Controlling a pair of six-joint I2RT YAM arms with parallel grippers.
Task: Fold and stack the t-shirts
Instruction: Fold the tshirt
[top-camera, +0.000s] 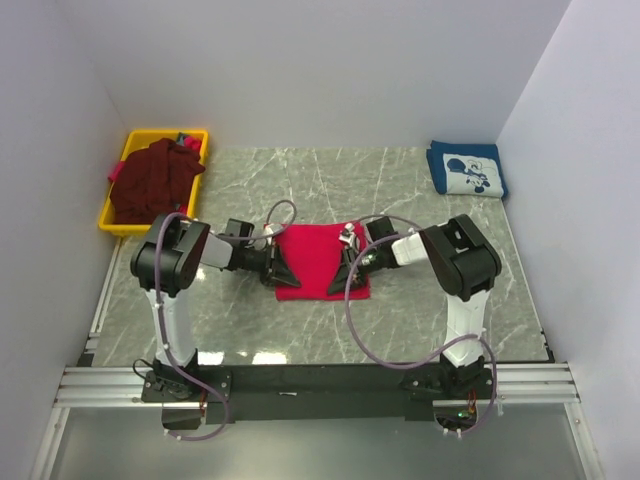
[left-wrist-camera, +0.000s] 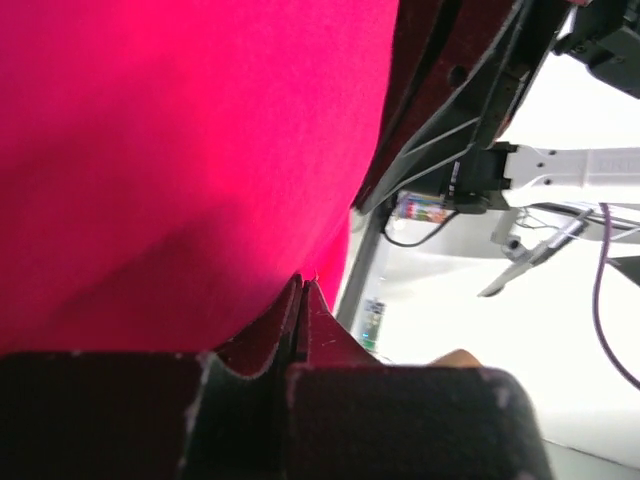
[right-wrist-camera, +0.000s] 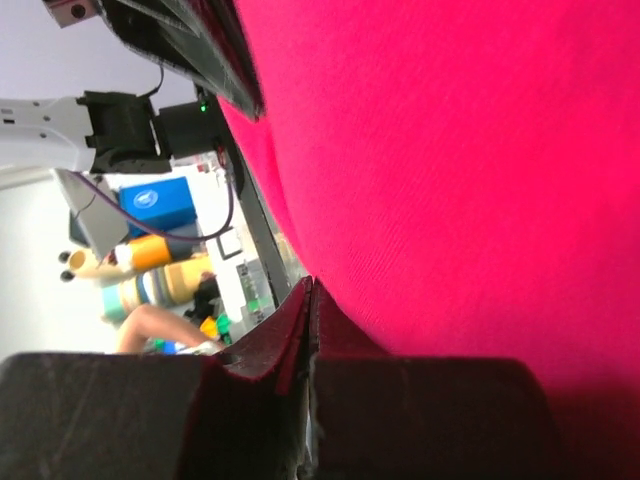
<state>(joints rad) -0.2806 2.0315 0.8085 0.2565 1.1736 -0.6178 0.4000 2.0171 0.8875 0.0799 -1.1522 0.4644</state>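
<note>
At the counter's middle we see the red t-shirt (top-camera: 320, 260) spanning left-to-right between both arms. Fingers pressed together, the left gripper (top-camera: 279, 270) and the right gripper (top-camera: 348, 266) are both on top of it.

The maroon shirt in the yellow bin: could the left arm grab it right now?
Probably not yet: the left gripper is shut and on top of the red t-shirt; nothing else blocks the maroon shirt.

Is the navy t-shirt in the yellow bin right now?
No, the navy t-shirt lies folded at the far right corner of the table, while the yellow bin holds the maroon t-shirt.
</note>
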